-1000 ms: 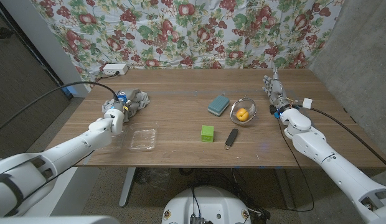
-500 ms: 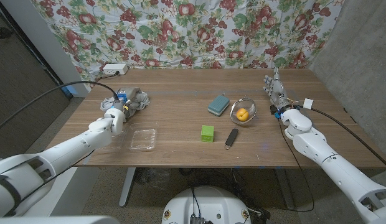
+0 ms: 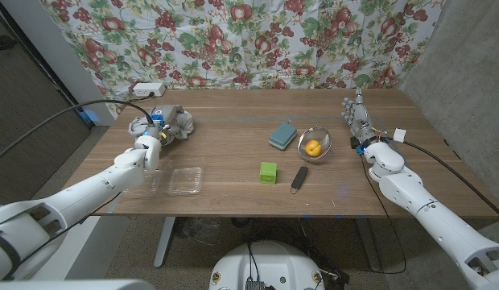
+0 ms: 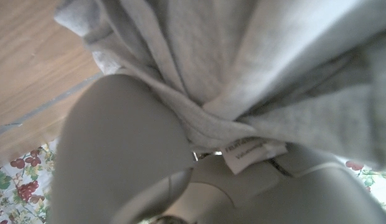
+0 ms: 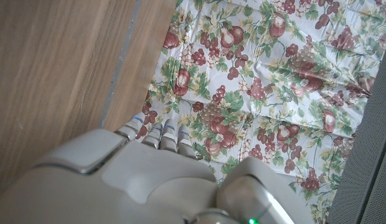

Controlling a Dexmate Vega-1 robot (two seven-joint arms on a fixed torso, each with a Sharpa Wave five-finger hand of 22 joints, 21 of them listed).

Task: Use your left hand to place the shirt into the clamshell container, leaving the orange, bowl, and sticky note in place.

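One left robot hand [image 3: 150,138] grips shirt [image 3: 175,125] — near table's left edge | clamshell container [image 3: 185,180] just beside

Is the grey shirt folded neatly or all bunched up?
Bunched up. The shirt is a crumpled heap at the left hand, with loose folds in the wrist view.

Makeshift lab: floral backdrop [image 3: 233,40], concrete wall [image 3: 459,72]

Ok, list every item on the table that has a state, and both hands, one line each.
shirt: crumpled, on the table, left hand on it
clamshell container: empty, lying flat
bowl: upright, holding the orange
orange: inside the bowl
sticky note: on the table, untouched
left hand: gripping the shirt
right hand: open, holding nothing
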